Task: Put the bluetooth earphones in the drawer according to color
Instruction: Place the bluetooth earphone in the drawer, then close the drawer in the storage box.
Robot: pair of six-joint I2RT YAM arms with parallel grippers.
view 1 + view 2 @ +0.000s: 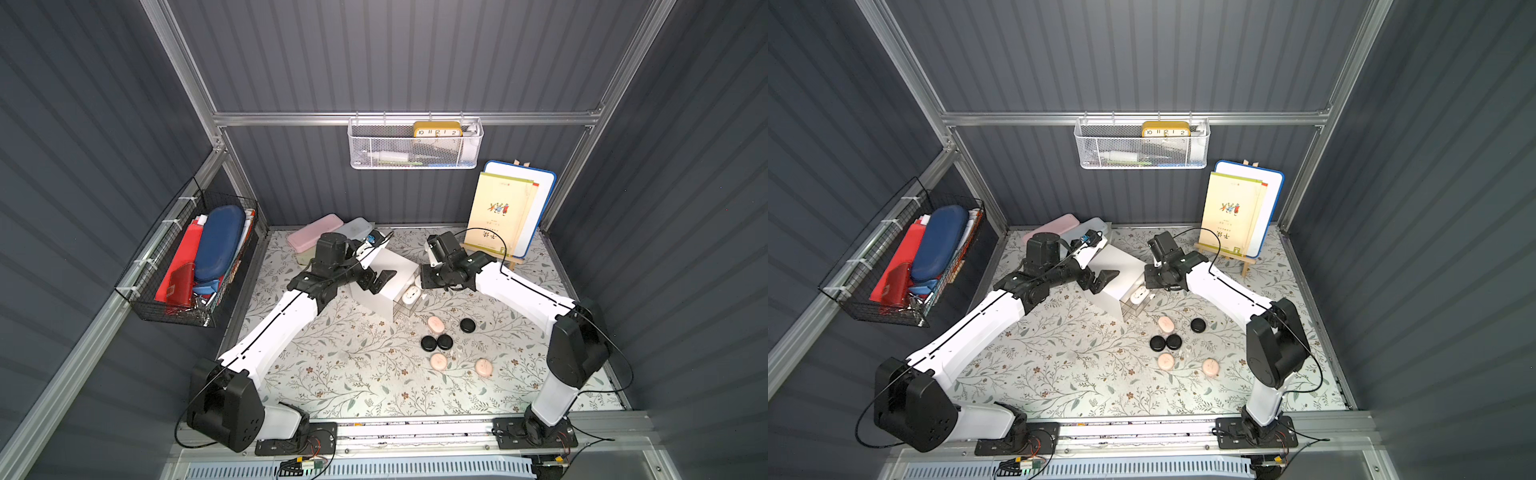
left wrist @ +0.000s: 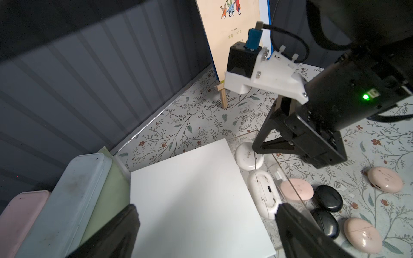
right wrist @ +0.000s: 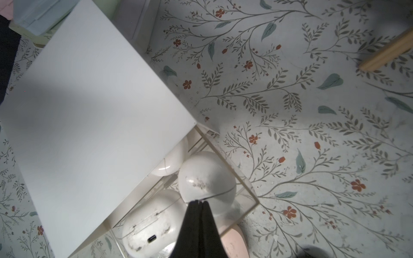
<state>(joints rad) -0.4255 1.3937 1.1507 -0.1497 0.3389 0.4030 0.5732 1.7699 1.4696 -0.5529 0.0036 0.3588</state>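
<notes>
Fingers [image 3: 190, 227] together; right wrist view only

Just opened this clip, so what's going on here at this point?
Two robot arms are sorting small earphone cases into a white cabinet by color. One clear drawer is pulled out, with three white cases inside. The right gripper is shut and empty, its tips right at one of those white cases. The left gripper hovers open over the cabinet's top, holding nothing. Three pink cases and three black cases lie loose on the floral mat, not yet put away.
</notes>
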